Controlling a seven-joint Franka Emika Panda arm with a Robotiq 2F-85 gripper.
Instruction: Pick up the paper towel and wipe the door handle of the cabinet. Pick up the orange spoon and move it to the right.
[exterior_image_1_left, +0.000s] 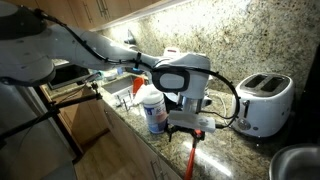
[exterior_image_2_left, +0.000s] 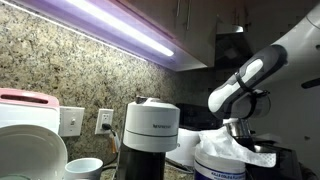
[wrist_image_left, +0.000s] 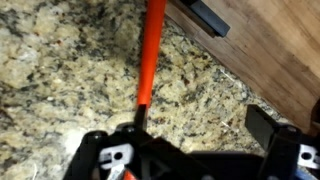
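The orange spoon (wrist_image_left: 148, 55) lies on the granite counter, and its far end reaches the counter's front edge. It shows in an exterior view (exterior_image_1_left: 191, 155) just below my gripper (exterior_image_1_left: 190, 128). In the wrist view my gripper (wrist_image_left: 200, 118) is open wide. Its left finger touches the near end of the spoon and its right finger stands well apart over bare granite. A dark handle (wrist_image_left: 209, 15) shows on the wooden cabinet front below the counter. A white cylinder with a blue label (exterior_image_1_left: 153, 110) stands beside my gripper, with crumpled white paper on top (exterior_image_2_left: 226, 148).
A white toaster (exterior_image_1_left: 265, 100) stands behind my gripper against the wall. A sink (exterior_image_1_left: 120, 95) lies beyond the cylinder. A metal pot (exterior_image_1_left: 297, 162) sits at the counter's near corner. A white-and-black appliance (exterior_image_2_left: 150, 127) and a cup (exterior_image_2_left: 85, 168) stand near the wall outlet.
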